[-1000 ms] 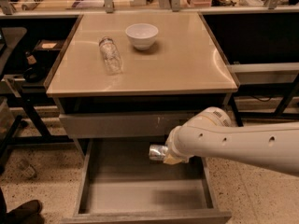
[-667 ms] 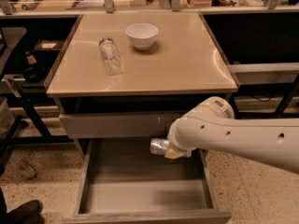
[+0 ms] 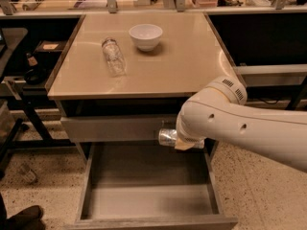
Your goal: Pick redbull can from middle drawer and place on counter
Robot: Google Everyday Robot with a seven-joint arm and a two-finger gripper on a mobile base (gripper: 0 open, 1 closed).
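Note:
The redbull can is a small silvery can lying sideways in the air, in front of the grey drawer front and above the open middle drawer. My gripper is mostly hidden behind my white arm's wrist. It holds the can around its middle, level with the drawer front. The drawer's flat grey floor holds nothing. The beige counter lies above and behind the can.
A clear bottle lies on its side on the counter's left half. A white bowl stands at the counter's back middle. My white arm comes in from the right. Dark shelving flanks the cabinet on both sides.
My arm has lifted the can upward and slightly right, from above the drawer's back up to the level of the drawer front.

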